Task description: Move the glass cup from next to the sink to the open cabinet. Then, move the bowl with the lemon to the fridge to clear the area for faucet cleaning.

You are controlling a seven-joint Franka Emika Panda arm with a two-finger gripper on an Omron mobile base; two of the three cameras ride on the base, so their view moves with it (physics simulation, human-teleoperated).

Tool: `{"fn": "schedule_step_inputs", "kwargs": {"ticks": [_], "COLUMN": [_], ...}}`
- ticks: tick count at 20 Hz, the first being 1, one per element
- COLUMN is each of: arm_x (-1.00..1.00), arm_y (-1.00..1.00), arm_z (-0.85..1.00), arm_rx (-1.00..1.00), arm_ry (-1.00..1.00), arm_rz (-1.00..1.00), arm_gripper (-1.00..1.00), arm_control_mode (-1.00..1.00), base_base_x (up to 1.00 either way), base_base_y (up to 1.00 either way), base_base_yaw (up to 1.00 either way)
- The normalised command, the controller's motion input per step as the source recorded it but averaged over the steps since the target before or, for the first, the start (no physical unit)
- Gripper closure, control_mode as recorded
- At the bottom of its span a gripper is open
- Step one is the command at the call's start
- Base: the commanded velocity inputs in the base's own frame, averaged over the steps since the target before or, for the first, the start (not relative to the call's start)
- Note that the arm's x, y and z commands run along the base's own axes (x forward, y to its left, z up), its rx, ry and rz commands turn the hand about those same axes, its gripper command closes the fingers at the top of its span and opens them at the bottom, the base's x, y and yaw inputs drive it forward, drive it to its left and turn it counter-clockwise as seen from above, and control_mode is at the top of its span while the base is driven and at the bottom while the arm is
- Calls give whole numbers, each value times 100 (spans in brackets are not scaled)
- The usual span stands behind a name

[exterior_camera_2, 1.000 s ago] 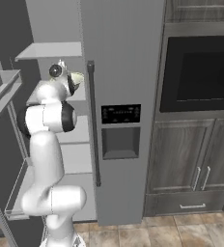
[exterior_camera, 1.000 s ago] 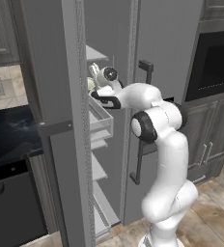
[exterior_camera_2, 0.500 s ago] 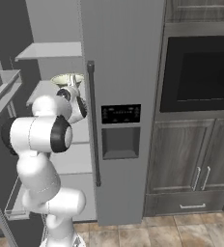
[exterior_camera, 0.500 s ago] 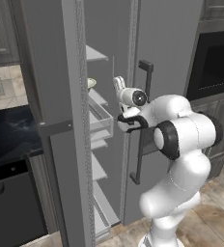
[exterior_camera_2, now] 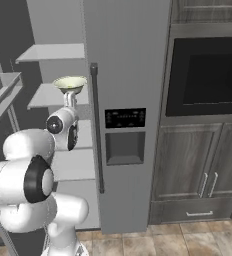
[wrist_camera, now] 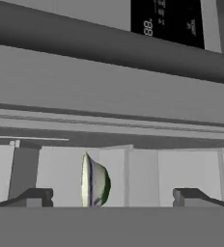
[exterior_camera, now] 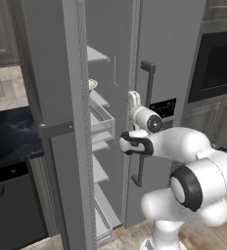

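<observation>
The cream-white bowl (exterior_camera_2: 70, 83) rests on a white inner shelf of the open fridge (exterior_camera_2: 128, 55), and it shows again behind the door edge (exterior_camera: 92, 85). In the hand view the bowl (wrist_camera: 94, 181) appears on its side, some way beyond the fingertips. A yellow-green tint inside it is all I can make out of the lemon. My gripper (exterior_camera_2: 69, 98) is open and empty, drawn back just below and in front of the bowl, with its fingers (exterior_camera: 133, 97) pointing forward outside the shelves. The gripper (wrist_camera: 111, 198) touches nothing.
The fridge's open left door (exterior_camera: 52, 122) stands close on the arm's left, with door bins (exterior_camera: 103, 122) beside it. The shut right door carries a bar handle (exterior_camera_2: 95, 125) and a dark dispenser panel (exterior_camera_2: 124, 135). A black built-in oven (exterior_camera_2: 208, 75) sits over lower cabinets (exterior_camera_2: 198, 175).
The arm has pulled back out of the fridge compartment, away from the shelf. The bowl stays on the shelf. The gripper has stayed open.
</observation>
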Motion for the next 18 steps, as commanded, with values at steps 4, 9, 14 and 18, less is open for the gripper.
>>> {"fn": "schedule_step_inputs", "kwargs": {"ticks": [4,9,14,18], "arm_x": [-75,0,0,0], "arm_y": [-34,0,0,0], "arm_z": [75,0,0,0], "arm_rx": [3,0,0,0], "arm_ry": [14,0,0,0], "arm_rz": [-4,0,0,0], "arm_gripper": [-100,-100,-100,-100], "arm_control_mode": [100,100,100,100], "base_base_x": [-25,-100,-100,-100], "base_base_y": [-12,-56,-55,-59], "base_base_yaw": [-1,-10,-17,-13]}}
